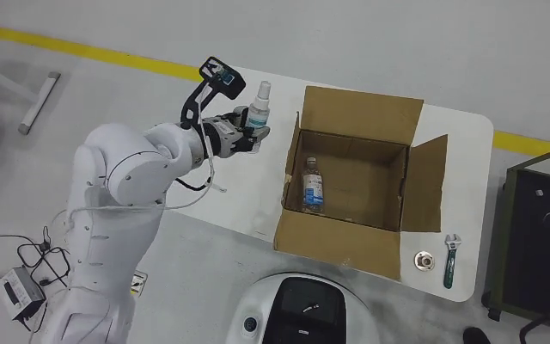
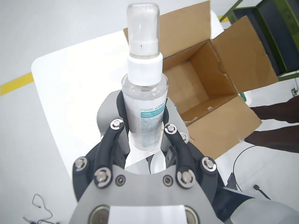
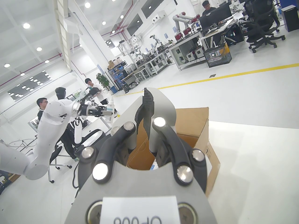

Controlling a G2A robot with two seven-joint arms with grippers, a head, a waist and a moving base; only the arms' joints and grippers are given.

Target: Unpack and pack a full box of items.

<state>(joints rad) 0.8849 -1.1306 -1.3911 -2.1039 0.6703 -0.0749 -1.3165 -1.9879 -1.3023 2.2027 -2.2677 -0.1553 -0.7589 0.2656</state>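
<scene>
My left gripper is shut on a clear spray bottle with a white collar and a clear cap, and holds it upright. In the top view the spray bottle and left gripper are over the white table's back left part, left of the open cardboard box. A small clear bottle with a label lies in the box at its left side. My right gripper is shut with nothing in it, away from the box.
A wrench with a green handle and a round metal part lie at the table's front right. A dark cart stands off the table's right end. The box flaps stand open.
</scene>
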